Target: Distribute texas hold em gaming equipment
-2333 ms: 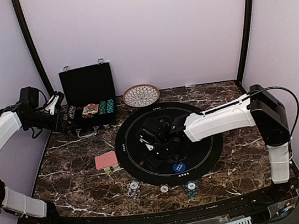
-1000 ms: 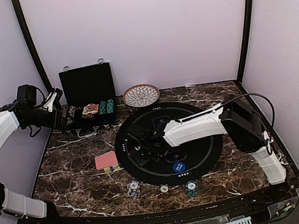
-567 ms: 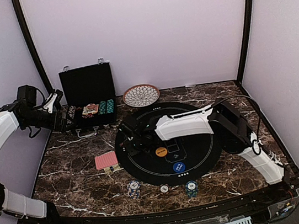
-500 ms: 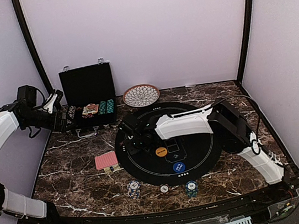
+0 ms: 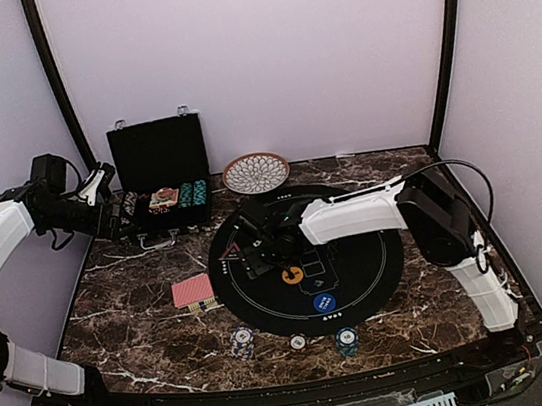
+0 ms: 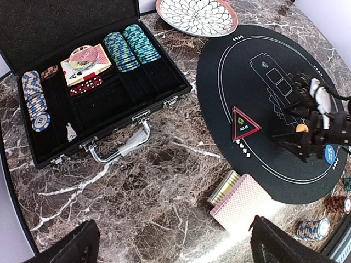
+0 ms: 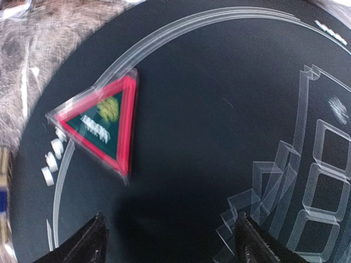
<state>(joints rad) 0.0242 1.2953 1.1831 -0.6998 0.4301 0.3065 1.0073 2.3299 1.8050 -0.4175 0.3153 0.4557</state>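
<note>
One blurred red triangle marker (image 7: 101, 125) lies before the right gripper (image 7: 170, 244).

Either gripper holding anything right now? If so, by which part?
Nothing held. Right gripper open over the black mat, red triangle marker lying free on it; left gripper open, empty.

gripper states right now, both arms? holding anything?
Left gripper: open, empty.
Right gripper: open, empty; the red triangle marker lies flat on the black mat, not between its fingers.
</note>
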